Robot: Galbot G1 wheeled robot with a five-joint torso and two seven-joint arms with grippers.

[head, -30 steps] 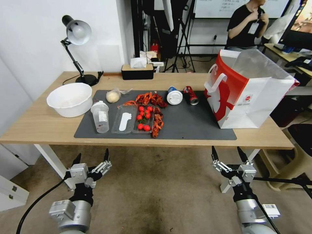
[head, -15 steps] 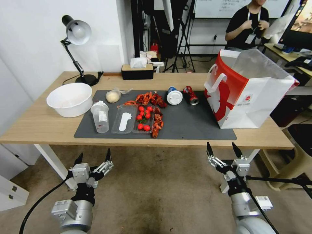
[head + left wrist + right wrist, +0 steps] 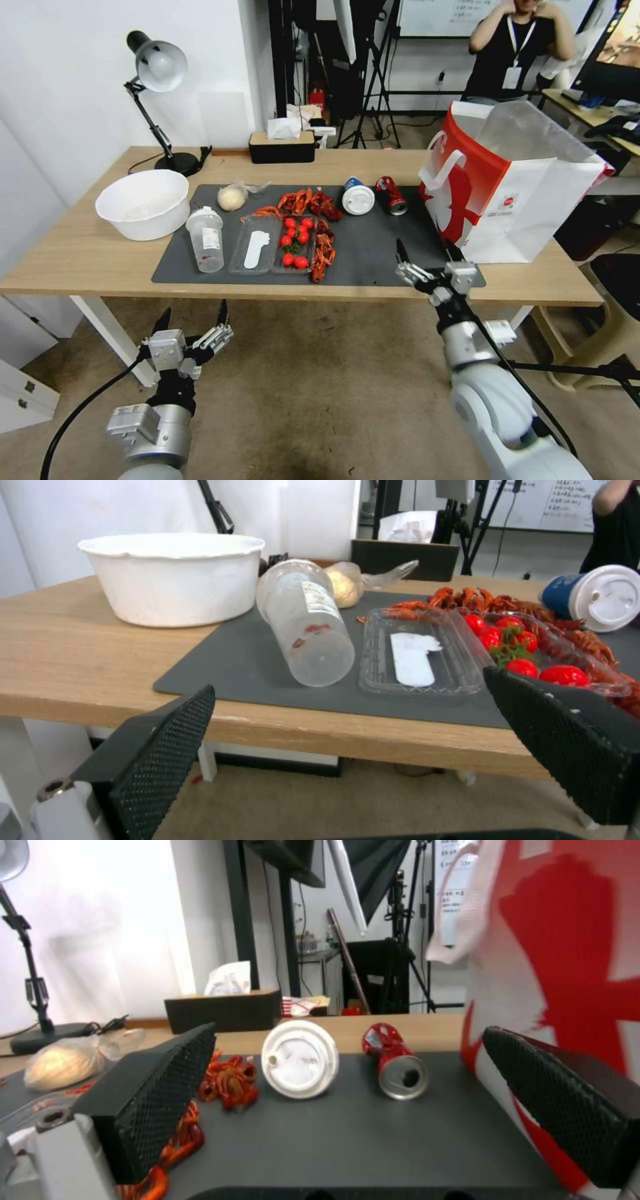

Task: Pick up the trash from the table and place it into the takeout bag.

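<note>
The trash lies along the dark grey mat [image 3: 373, 257] on the table [image 3: 73, 257]: a clear bottle [image 3: 206, 239] with a small white printed label too fine to read, lying near the mat's left end; a bagged beige bun [image 3: 233, 197] behind it; a clear plastic tray [image 3: 256, 244] holding a white utensil-shaped piece, with cherry tomatoes [image 3: 295, 240] in its other half; red crayfish shells [image 3: 313, 203] around the tray; a blue-rimmed cup [image 3: 357, 197] on its side, white lid facing forward; and just beside it a red can [image 3: 391, 195] on its side, its open top toward the robot. A white bowl [image 3: 143, 203] sits off the mat to the left. The takeout bag [image 3: 513, 193] stands at the mat's right end, open-topped, with a small red logo whose lettering cannot be made out. The right gripper [image 3: 427, 261] is over the mat's near right edge, beside the bag, fingers spread wide and empty. The left gripper [image 3: 192, 319] hangs in front of the table's front edge, likewise spread and empty.
</note>
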